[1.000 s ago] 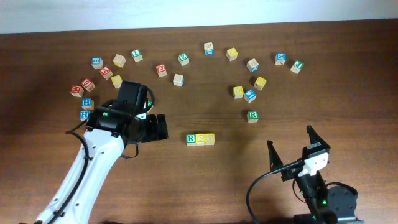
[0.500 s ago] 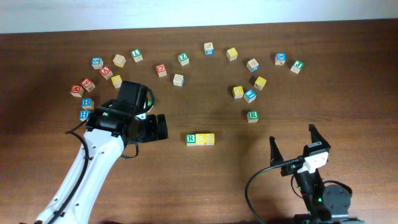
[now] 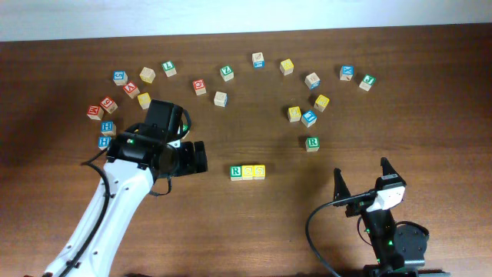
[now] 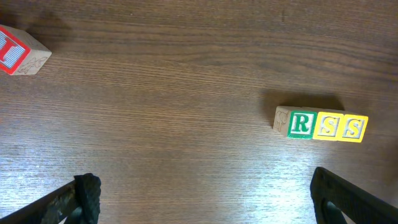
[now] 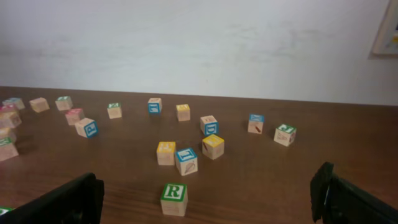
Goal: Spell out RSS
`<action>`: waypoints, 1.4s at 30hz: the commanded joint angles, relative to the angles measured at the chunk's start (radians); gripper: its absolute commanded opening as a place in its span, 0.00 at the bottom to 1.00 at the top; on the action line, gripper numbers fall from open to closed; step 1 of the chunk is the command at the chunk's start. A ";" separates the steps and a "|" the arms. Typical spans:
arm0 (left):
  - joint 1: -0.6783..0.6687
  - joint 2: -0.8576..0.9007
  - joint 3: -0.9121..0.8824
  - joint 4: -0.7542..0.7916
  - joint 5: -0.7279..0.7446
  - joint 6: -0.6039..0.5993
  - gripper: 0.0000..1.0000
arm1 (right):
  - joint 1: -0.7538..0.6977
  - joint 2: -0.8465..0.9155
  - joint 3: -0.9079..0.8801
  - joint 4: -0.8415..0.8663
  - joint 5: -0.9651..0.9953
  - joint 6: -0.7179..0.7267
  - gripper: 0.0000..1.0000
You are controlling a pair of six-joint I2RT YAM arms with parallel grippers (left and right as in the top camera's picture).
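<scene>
Three cubes form the RSS row [image 3: 247, 171] at the middle of the table [image 3: 254, 231] in the overhead view, the green R cube [image 3: 236, 171] at its left end and the two yellow S cubes [image 3: 259, 171] touching in line to its right; the left gripper [image 3: 200, 157] stands just left of the row and apart from it, its jaws not readable from above; the right gripper [image 3: 360, 178] stands at the near right of the table, well apart from the row, fingers spread wide with nothing between them; loose cubes [image 3: 221, 98] lie scattered in an arc across the far side. In the left wrist view the left gripper [image 4: 204, 183] is spread to full width, its fingers at the bottom corners, holding and touching nothing; the RSS row [image 4: 320, 125] lies ahead of the right-hand finger and clear of it, reading R, S, S; one red-lettered cube [image 4: 15, 53] sits at the upper left corner, well apart. In the right wrist view the right gripper [image 5: 205, 190] is likewise spread wide and empty; a second green R cube [image 5: 174, 198] sits ahead between the fingers, untouched; loose cubes lie scattered beyond it; the RSS row cannot be made out with certainty here.
</scene>
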 commanded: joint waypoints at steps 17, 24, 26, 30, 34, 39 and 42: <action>0.003 -0.005 0.011 0.000 -0.010 0.005 0.99 | -0.008 -0.012 -0.007 -0.033 0.028 -0.012 0.98; 0.003 -0.005 0.011 0.000 -0.010 0.005 0.99 | -0.008 -0.012 -0.007 -0.033 0.029 -0.007 0.98; 0.003 -0.005 0.012 0.000 -0.010 0.005 0.99 | -0.008 -0.012 -0.007 -0.035 0.040 0.018 0.98; 0.003 -0.005 0.012 0.000 -0.010 0.005 0.99 | -0.008 -0.012 -0.007 -0.035 0.040 0.014 0.98; 0.003 -0.005 0.011 0.000 -0.010 0.005 0.99 | -0.008 0.045 -0.007 -0.034 0.037 0.006 0.98; 0.003 -0.005 0.011 0.000 -0.010 0.005 0.99 | -0.008 0.205 -0.007 -0.031 0.035 0.006 0.98; 0.003 -0.005 0.011 0.000 -0.010 0.005 0.99 | -0.008 0.292 -0.007 -0.031 0.035 0.006 0.98</action>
